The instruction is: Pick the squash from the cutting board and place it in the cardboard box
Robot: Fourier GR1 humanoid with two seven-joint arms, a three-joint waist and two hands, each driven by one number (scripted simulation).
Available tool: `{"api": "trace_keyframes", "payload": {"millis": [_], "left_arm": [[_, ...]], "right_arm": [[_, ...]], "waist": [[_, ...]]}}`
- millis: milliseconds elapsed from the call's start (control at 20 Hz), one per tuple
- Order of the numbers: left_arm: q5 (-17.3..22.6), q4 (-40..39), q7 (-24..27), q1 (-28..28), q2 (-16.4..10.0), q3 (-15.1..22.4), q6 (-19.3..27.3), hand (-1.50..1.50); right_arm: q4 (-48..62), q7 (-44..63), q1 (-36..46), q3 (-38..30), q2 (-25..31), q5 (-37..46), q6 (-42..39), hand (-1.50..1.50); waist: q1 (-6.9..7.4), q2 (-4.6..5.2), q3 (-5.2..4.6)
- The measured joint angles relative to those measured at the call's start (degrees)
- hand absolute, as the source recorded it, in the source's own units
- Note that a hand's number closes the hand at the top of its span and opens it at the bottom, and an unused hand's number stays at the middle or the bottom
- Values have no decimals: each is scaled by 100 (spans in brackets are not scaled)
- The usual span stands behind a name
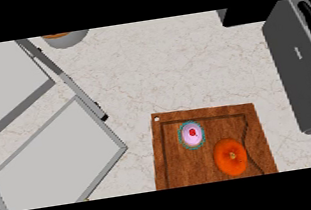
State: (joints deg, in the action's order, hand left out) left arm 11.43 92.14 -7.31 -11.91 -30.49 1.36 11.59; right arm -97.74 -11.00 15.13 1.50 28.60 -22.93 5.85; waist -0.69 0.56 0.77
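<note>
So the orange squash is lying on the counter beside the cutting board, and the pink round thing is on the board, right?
Not quite. The head view shows the orange squash lying on the wooden cutting board, not on the counter beside it. The pink round thing is on the board, as you said.
</note>
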Motion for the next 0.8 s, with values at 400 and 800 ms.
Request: {"api": "trace_keyframes", "payload": {"millis": [400, 800], "left_arm": [[-90, 85, 386, 44, -278, 67, -784, 0], [-217, -125, 691, -147, -329, 119, -1373, 0]], "right_arm": [[-728, 650, -319, -449, 1251, -23, -894, -150], [-769, -583, -1204, -266, 1697, 1293, -1514, -150]], "waist": [[-122, -103, -54], [-47, -96, -15]]}}
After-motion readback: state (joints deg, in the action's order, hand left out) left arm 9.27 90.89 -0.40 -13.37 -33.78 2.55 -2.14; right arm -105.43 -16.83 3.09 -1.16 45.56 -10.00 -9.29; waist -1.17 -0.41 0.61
